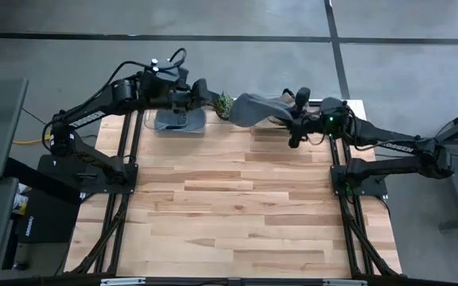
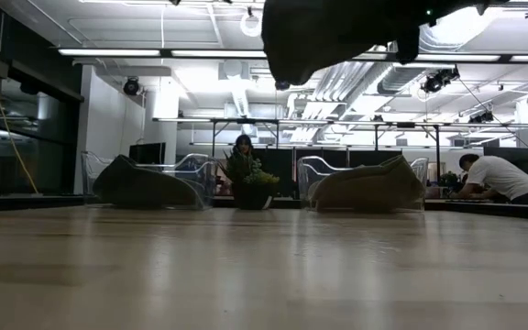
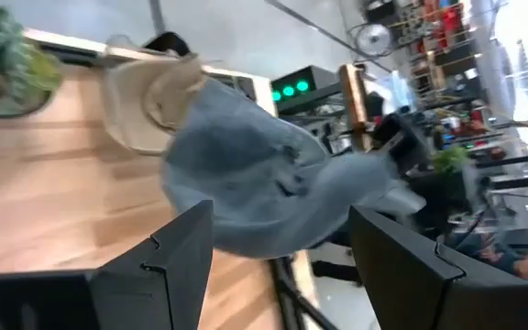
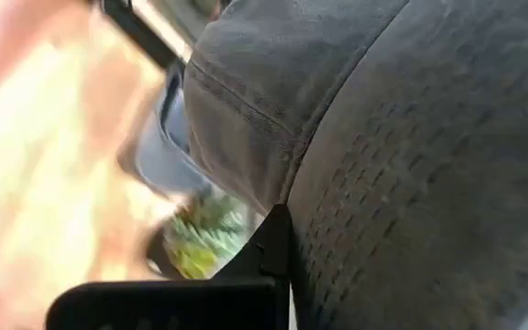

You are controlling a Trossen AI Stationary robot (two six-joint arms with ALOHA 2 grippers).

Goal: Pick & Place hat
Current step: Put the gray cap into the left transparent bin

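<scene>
A grey cap [image 1: 253, 109] hangs in the air over the table's far edge, held by my right gripper [image 1: 291, 121]; it fills the right wrist view [image 4: 401, 137] and shows dark at the top of the low view [image 2: 337, 32]. My left gripper [image 1: 205, 95] is open and hovers to the cap's left, above the plant, touching nothing; its fingers frame the cap [image 3: 255, 183] in the left wrist view. A second grey hat [image 1: 180, 119] rests in a clear holder at the far edge, and a beige hat [image 3: 154, 96] sits in another. My right gripper is shut on the cap's end nearest the right arm [image 1: 281, 115], coming level from the table's right. One finger [image 4: 269, 247] lies against the cap's perforated cloth [image 4: 356, 238]; the other is hidden behind the cap. The cap is lifted clear of the table and reaches out leftward.
A small potted plant [image 1: 223, 103] stands between the two hat holders [image 2: 145, 183] [image 2: 365, 183] at the far edge. The wooden tabletop [image 1: 237, 206] spreads toward the near edge. A person [image 2: 498, 179] bends over in the room beyond the table.
</scene>
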